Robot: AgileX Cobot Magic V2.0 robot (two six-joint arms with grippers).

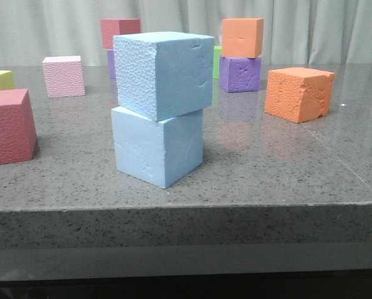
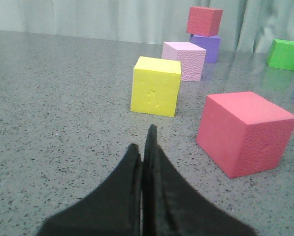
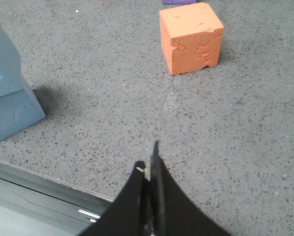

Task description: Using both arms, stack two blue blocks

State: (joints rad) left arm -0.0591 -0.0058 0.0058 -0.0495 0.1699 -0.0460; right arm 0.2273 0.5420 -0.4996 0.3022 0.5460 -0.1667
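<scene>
Two pale blue blocks stand stacked near the table's front edge. The pebbled blue block (image 1: 164,73) sits on the smoother blue block (image 1: 156,146), turned a little off square. The stack also shows in the right wrist view (image 3: 9,93), off to one side. My left gripper (image 2: 143,147) is shut and empty, low over bare table, near a yellow cube. My right gripper (image 3: 149,160) is shut and empty over the table's front edge. Neither gripper shows in the front view or touches the blue blocks.
A red cube (image 1: 8,128), yellow cube (image 2: 155,86) and pink cube (image 1: 64,76) stand left. An orange cube (image 1: 298,93) stands right. At the back, an orange cube sits on a purple cube (image 1: 240,73); a red cube (image 1: 119,31) tops another purple one. A green cube (image 2: 284,54) is behind.
</scene>
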